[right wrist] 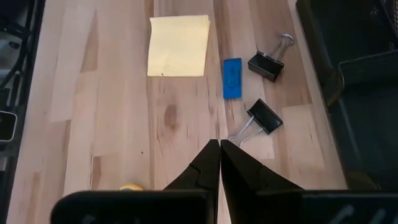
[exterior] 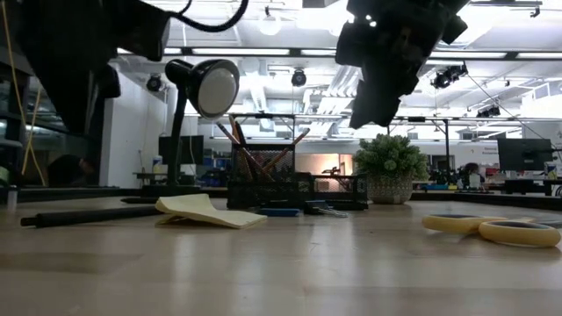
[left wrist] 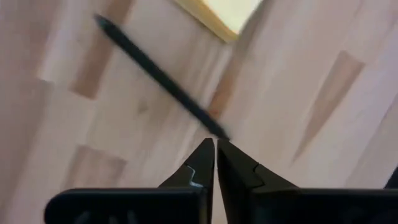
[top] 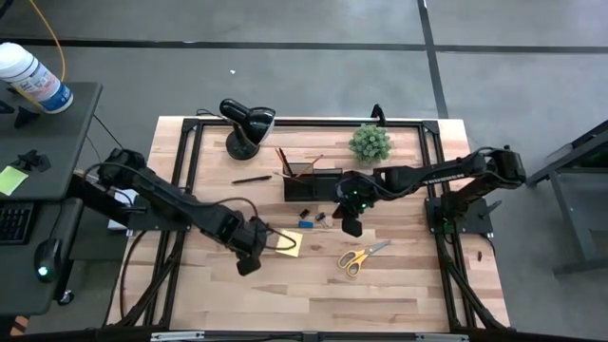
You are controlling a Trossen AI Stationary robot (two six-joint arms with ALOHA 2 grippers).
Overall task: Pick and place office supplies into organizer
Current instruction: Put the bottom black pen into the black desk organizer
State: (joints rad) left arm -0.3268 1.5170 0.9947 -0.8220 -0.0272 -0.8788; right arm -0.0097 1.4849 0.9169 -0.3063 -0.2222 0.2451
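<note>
The left gripper [left wrist: 215,163], fingers pinched shut and empty, hangs right at the near tip of a dark pen [left wrist: 158,78] whose length runs away toward the yellow notepad [top: 290,244]; the right gripper [right wrist: 219,163], also shut, hovers by the clips [right wrist: 264,116], nearer the organizer [top: 313,180].

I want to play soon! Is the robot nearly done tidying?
Not nearly. A few pencils already stand in the organizer. Nothing is in hand: the left jaws, shut and empty, hover by the sticky pad, the right jaws above the clips. The pad, clips, blue block, scissors and black pen wait on the table.
</note>
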